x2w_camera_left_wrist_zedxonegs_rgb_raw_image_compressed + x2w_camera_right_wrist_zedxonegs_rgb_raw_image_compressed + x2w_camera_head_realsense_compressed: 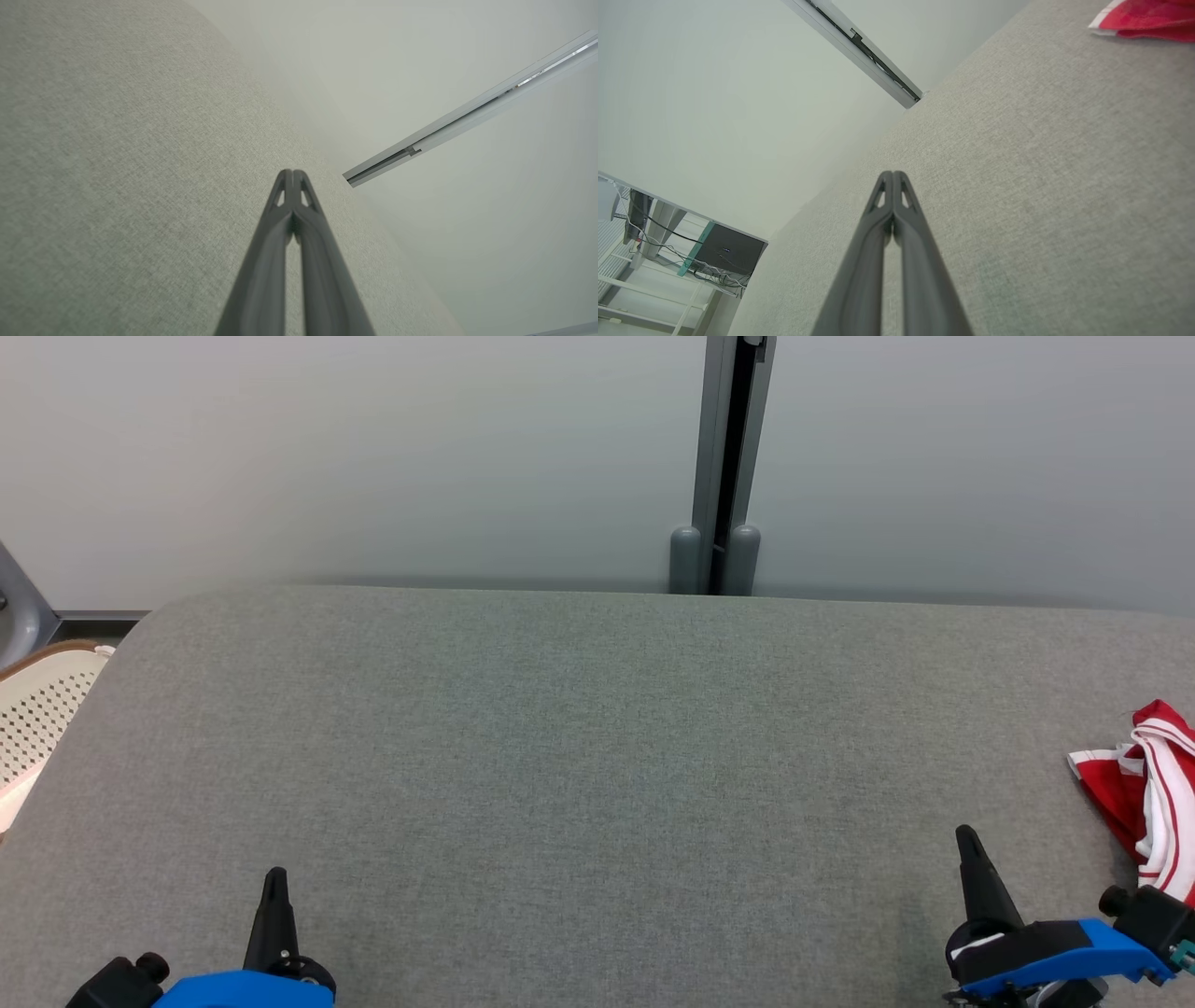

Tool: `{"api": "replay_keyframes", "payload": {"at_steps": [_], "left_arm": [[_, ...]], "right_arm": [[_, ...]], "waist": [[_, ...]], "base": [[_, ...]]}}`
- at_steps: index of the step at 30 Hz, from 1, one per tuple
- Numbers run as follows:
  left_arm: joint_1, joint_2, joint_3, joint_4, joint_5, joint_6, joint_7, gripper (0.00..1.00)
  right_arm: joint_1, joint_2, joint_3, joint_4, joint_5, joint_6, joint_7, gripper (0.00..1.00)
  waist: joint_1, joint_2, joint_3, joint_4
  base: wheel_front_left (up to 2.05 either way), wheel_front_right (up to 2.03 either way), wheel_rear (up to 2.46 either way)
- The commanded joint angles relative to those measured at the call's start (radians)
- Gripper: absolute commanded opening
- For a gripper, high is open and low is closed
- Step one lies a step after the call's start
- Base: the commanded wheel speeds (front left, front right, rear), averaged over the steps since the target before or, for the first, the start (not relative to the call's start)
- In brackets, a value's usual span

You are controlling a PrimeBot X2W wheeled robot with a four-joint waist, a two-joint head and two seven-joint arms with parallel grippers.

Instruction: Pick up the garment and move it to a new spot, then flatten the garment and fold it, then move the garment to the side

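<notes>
My left end effector (275, 882) and right end effector (967, 840) hover pinched together, empty, with the red-and-white garment (1144, 793) bunched at the far right of the tabletop (597, 728), so a closed-fingered reach could shove it off the edge

a grey fabric-covered surface (597, 756) carries one red-and-white garment (1144, 793), bunched near its right edge (partly out of frame).

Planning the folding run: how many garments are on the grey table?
1. A crumpled red and white garment lies at the table's right edge, just right of the right gripper. The head view cuts it off, so more could lie beyond.
</notes>
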Motion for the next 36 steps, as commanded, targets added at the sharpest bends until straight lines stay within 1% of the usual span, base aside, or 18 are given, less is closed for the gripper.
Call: {"api": "replay_keyframes", "payload": {"at_steps": [1, 19, 36], "left_arm": [[-0.032, 0.004, 0.008, -0.018, -0.029, -0.001, 0.007, 0.0], [-0.06, 0.005, 0.023, -0.04, -0.225, -0.001, 0.062, 0.0], [-0.085, 0.005, 0.036, -0.057, -0.382, -0.001, 0.106, 0.0]], "right_arm": [[-0.022, -0.006, -0.004, -0.022, 0.033, 0.0, 0.007, 0.0], [-0.026, -0.007, -0.019, -0.061, 0.248, 0.0, 0.062, 0.0], [-0.03, -0.008, -0.03, -0.091, 0.419, 0.0, 0.106, 0.0]], "waist": [[0.0, -0.0001, 0.0, -0.001], [0.0, -0.0001, 0.004, -0.008], [0.0, -0.0001, 0.008, -0.016]], "base": [[0.0, 0.0, 0.0], [0.0, 0.0, 0.0], [0.0, 0.0, 0.0]]}}
